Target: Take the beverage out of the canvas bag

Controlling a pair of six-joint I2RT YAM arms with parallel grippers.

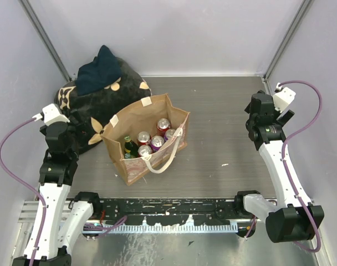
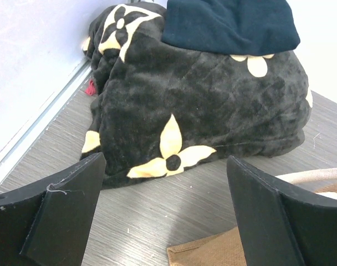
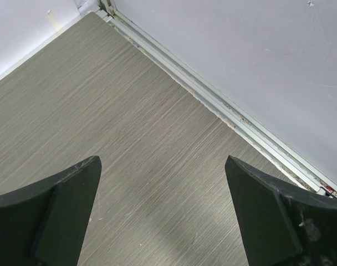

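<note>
The tan canvas bag (image 1: 136, 166) stands open left of the table's middle, with cream handles. Inside stand several silver-topped cans (image 1: 157, 142) and a green bottle (image 1: 128, 145). My left gripper (image 1: 73, 128) is open and empty, to the left of the bag and in front of the black cushion. In the left wrist view its jaws (image 2: 166, 221) stand wide apart in front of the cushion, with a corner of the bag (image 2: 213, 249) and a handle (image 2: 318, 176) at lower right. My right gripper (image 1: 261, 111) is open and empty far right of the bag. In the right wrist view (image 3: 163, 216) it is over bare table.
A black cushion with tan flower marks (image 1: 96, 105) lies at the back left, near the bag's left side, with a navy cloth (image 1: 99, 69) on top; both show in the left wrist view (image 2: 202, 94). White walls enclose the table. A wall rail (image 3: 224, 105) runs beside the right gripper.
</note>
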